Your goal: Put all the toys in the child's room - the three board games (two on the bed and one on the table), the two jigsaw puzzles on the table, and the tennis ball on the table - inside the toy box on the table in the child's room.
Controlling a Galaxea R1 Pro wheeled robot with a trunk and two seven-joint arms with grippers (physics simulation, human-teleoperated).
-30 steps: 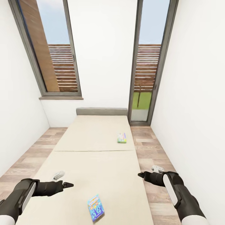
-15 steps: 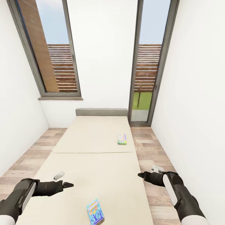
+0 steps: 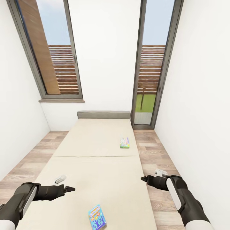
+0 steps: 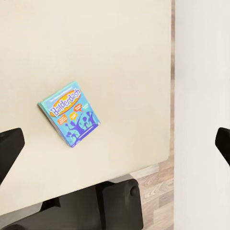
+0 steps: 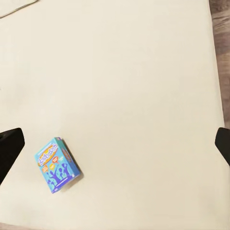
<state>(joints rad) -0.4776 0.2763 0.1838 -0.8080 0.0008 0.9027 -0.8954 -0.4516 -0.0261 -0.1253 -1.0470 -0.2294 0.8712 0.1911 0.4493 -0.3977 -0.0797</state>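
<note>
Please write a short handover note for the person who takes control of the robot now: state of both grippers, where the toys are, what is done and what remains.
Left gripper: jaws open, holding nothing, above the near left part of the bed.
Right gripper: jaws open, holding nothing, at the bed's right edge.
Blue board game: flat on the bed's near end, between the two arms; cover reads "Balderdash".
Green-edged board game: flat on the bed farther away, near its right edge.
Done: nothing visible, both games lie untouched on the bed.
Left: pick up both games and carry them to the toy box, then collect the toys on the table.
</note>
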